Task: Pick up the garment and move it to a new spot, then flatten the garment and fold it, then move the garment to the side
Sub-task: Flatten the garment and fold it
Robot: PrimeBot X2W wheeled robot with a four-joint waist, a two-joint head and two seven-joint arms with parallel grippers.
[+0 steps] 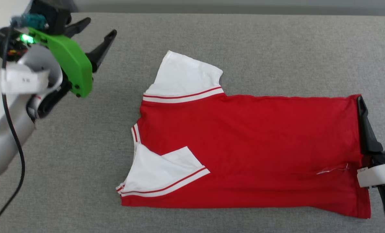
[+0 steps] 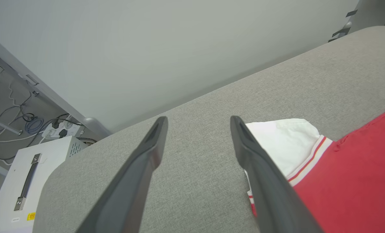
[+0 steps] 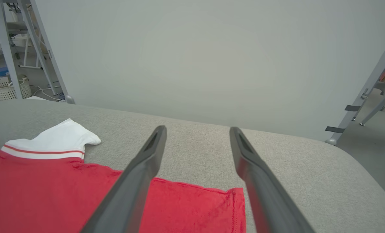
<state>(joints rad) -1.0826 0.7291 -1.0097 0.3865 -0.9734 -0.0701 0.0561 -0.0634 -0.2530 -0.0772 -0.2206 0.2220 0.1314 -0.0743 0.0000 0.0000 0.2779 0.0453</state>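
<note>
On the grey fabric worktop, the red soft-fabric T-shirt with white sleeves lay flat between the left end effector and right end effector, both wide open, so even edge grips would probably suit folding.

The garment lies flat on the table across the head view's centre and right — sleeves at the left, hem at the right edge by the right gripper — with the left gripper well apart at upper left.
</note>
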